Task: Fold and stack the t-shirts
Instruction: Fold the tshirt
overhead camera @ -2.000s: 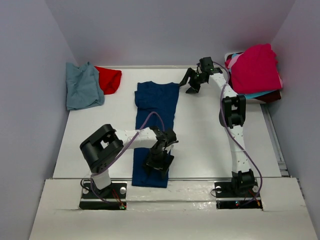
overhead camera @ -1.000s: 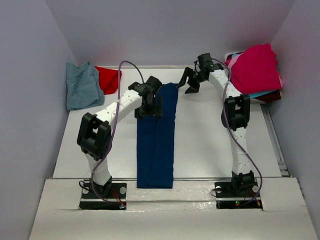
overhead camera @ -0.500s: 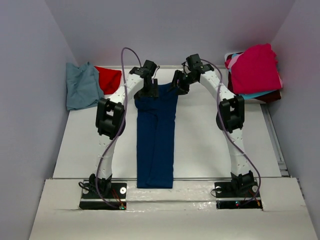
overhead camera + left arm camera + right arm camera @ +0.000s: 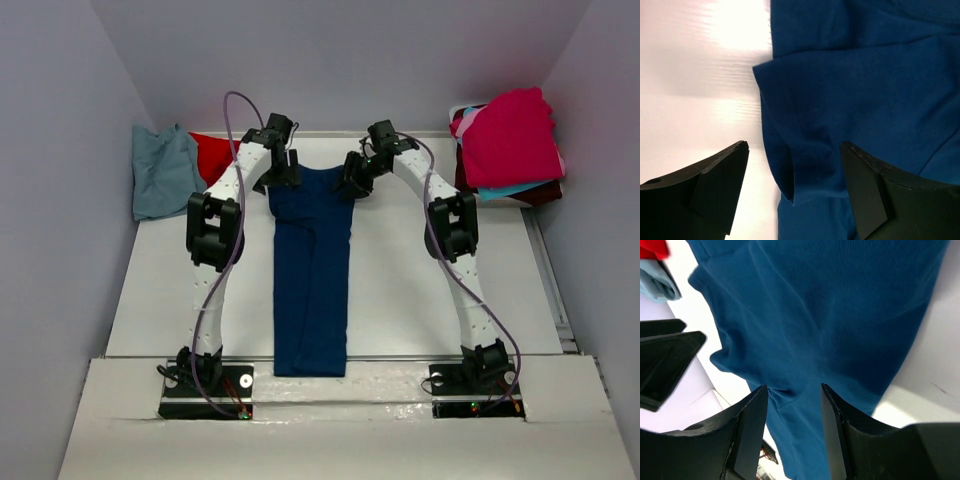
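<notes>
Straddling navy t-shirt (image 4: 312,270) far corners, left end effector (image 4: 794,146), right end effector (image 4: 794,387)

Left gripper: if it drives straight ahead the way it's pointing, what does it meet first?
Probably the navy t-shirt: its folded edge sits between the open fingers of the left gripper, with the white table just beside. Depth is unclear.

Soft, even overhead light fills the top view, leaving only faint shadows. In the left wrist view the tabletop (image 4: 715,40) glares blown-out white, and the left hand (image 4: 792,144) is a sharp-edged black silhouette.
</notes>
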Robot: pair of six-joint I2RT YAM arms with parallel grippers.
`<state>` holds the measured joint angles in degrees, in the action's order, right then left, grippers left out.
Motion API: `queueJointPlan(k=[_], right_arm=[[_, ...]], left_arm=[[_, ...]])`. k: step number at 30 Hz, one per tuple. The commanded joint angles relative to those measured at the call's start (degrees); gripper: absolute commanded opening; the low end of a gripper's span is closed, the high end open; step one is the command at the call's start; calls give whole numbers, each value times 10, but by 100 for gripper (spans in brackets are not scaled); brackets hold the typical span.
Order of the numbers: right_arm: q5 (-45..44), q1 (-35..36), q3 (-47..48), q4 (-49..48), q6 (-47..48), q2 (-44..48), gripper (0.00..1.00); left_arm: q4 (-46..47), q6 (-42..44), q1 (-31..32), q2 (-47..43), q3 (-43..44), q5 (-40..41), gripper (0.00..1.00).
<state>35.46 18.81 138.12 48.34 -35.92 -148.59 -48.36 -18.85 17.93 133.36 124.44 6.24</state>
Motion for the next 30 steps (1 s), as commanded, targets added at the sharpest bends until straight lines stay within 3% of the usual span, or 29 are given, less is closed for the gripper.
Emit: queueJointPlan(k=[1, 6, 13, 20, 30], right_arm=[[25, 14, -32, -37, -2, 25, 52], [25, 14, -65, -42, 1, 34, 52], [30, 14, -38, -27, 6, 4, 53], [6, 9, 53, 5, 16, -54, 58], [-35, -23, 92, -39, 20, -81, 70]], left_arm=[[0, 8, 5, -3, -25, -1, 85], [12, 8, 0, -11, -73, 3, 85], [6, 18, 0, 16, -76, 11, 85], [-14, 37, 0, 96, 55, -11, 87], [54, 38, 0, 156, 135, -55, 87]])
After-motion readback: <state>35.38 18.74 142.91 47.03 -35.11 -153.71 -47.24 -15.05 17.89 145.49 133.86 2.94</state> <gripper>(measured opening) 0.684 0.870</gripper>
